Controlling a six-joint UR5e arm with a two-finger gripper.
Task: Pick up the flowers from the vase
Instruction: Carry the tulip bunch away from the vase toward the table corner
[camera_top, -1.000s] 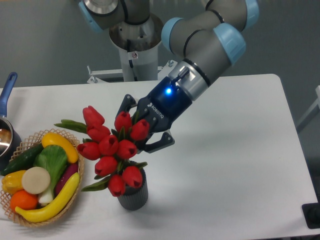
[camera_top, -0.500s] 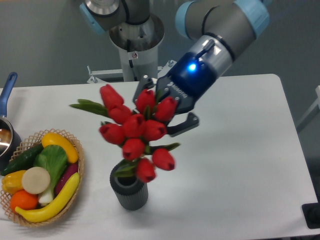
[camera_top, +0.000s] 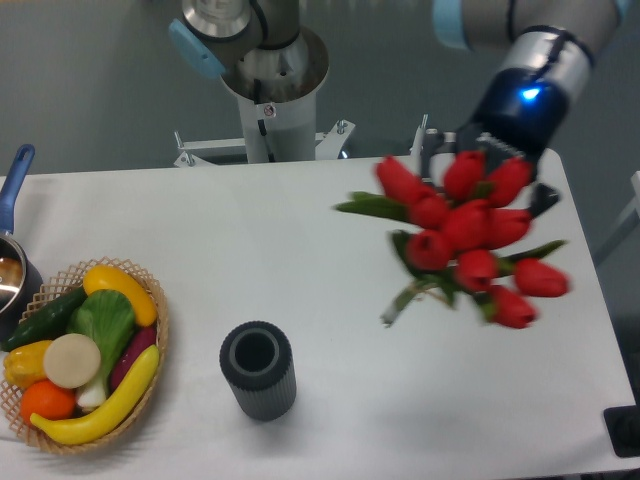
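Note:
The flowers (camera_top: 466, 232), red tulip buds with green leaves and pale green stems, hang in the air over the right part of the table, clear of the vase. My gripper (camera_top: 482, 178) is shut on the bunch from behind, its fingers mostly hidden by the buds. The stem ends (camera_top: 400, 303) point down and left, free. The vase (camera_top: 258, 369), a dark grey ribbed cylinder, stands upright and empty near the table's front, well to the left of the gripper.
A wicker basket (camera_top: 152, 303) of toy vegetables sits at the front left. A dark pot with a blue handle (camera_top: 15, 184) is at the left edge. The arm's base (camera_top: 272, 95) stands behind the table (camera_top: 180, 220).
My gripper has lifted the flowers out of the vase and carried them up and far to the right. The vase now stands empty in the same place.

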